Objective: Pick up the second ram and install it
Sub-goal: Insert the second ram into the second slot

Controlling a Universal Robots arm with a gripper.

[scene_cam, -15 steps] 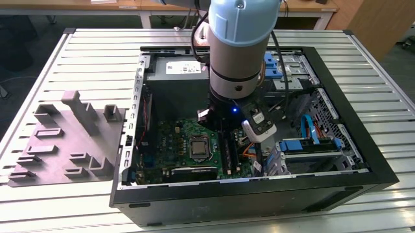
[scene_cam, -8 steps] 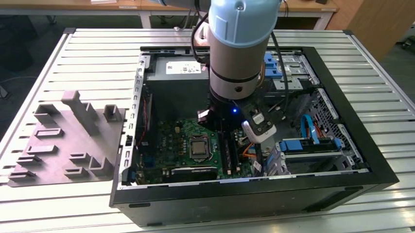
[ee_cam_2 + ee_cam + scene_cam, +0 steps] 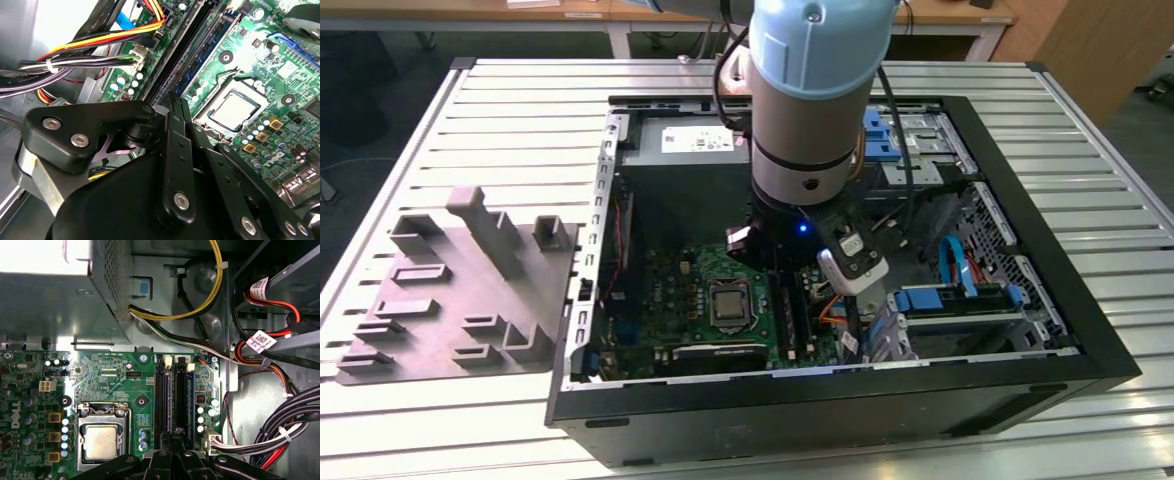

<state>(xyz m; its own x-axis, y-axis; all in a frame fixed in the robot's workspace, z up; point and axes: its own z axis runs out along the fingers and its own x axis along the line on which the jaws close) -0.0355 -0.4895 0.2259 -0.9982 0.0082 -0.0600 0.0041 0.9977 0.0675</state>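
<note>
The second ram (image 3: 190,400) is a dark blue-green stick standing on edge along the black slots of the green motherboard (image 3: 100,370), beside the CPU socket (image 3: 100,440). Its blue face (image 3: 210,47) runs straight out from my fingertips in the second wrist view. My gripper (image 3: 172,437) is shut on the stick's middle, with the two black fingers (image 3: 172,150) pressed close together. In the exterior view the gripper (image 3: 787,285) reaches down inside the open computer case, low over the board (image 3: 680,290). How deep the stick sits in its slot is hidden.
Bundled cables (image 3: 280,435) lie close beside the slots. The power supply (image 3: 680,140) sits at the case's far end, and a drive cage with blue tabs (image 3: 961,300) is on the exterior view's right. A grey fixture tray (image 3: 454,290) lies outside the case, on the slatted table.
</note>
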